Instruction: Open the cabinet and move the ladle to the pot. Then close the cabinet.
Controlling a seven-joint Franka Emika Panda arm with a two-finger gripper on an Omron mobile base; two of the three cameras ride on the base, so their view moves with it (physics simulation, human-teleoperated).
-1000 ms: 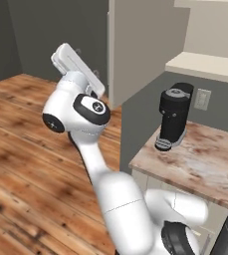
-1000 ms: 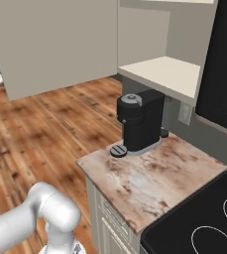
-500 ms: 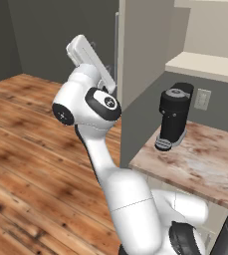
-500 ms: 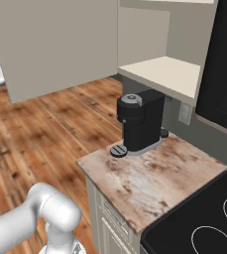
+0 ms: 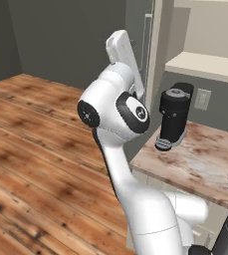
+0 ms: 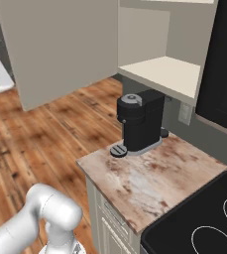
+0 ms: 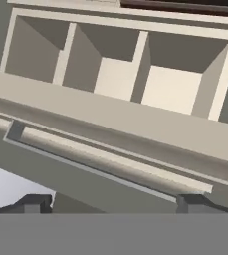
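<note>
Close up in the hand view, the dark two-finger gripper (image 7: 110, 201) has its jaws spread wide, holding nothing, just short of the long silver bar handle (image 7: 110, 162). Behind the handle stands the cream wall cabinet (image 6: 60, 49), its door swung open, above a black coffee machine (image 6: 139, 123) on the marbled counter (image 6: 154, 183).

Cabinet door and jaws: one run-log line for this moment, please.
cabinet door: swung open | handle: ungripped | gripper: jaws open beside handle | shelf: no ladle visible
</note>
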